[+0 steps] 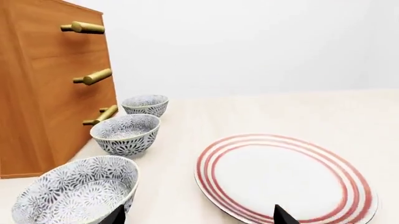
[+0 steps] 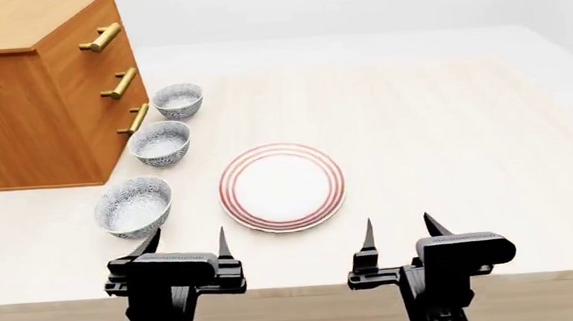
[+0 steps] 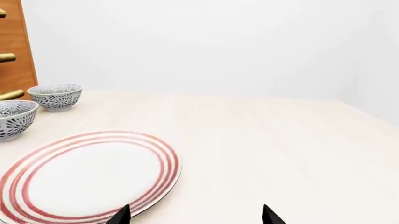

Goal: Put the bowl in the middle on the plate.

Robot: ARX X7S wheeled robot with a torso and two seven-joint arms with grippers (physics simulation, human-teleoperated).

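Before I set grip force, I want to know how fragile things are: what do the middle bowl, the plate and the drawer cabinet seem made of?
Middle bowl: apparently glazed ceramic, white with printed blue-grey flowers and a thin rim. Plate: likely the same, smooth white with red rings. Drawer cabinet: wood-grain panels with brass-coloured bar handles; solid or veneer is unclear.

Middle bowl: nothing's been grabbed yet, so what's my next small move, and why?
Probably drive the whole robot forward, arms held still, to bring the left gripper closer to the middle bowl. Its fingers are open and empty, that bowl sits on its side, and the plate is bare.
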